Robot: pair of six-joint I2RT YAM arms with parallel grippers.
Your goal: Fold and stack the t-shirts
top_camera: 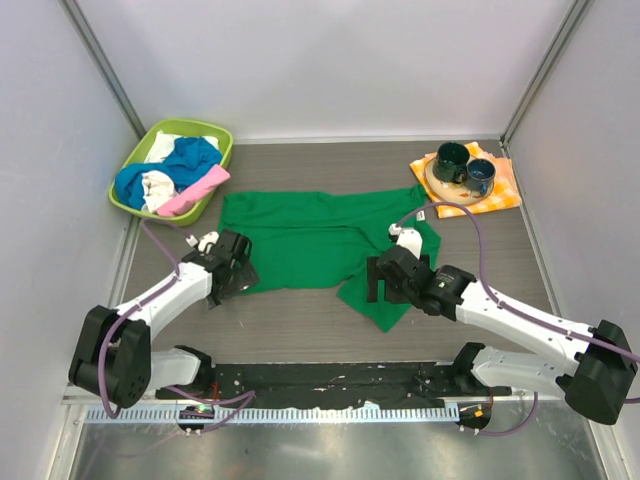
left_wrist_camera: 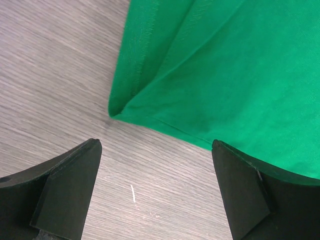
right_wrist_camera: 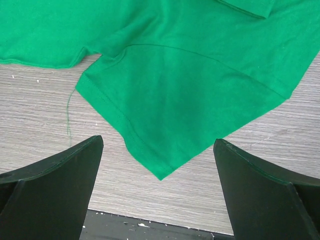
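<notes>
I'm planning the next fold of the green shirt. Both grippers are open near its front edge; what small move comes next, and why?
Probably lower the left gripper onto the green shirt's corner just ahead of it and close. Its fingers are open and empty, the corner lies flat just beyond them, and the shirt is folded only at its far side.

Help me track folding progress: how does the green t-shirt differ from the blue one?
The green t-shirt lies partly folded on the table; the blue t-shirt sits crumpled in the basket. Green lies alone; blue is bunched against a pink garment. Both are plain-coloured cloth.
</notes>
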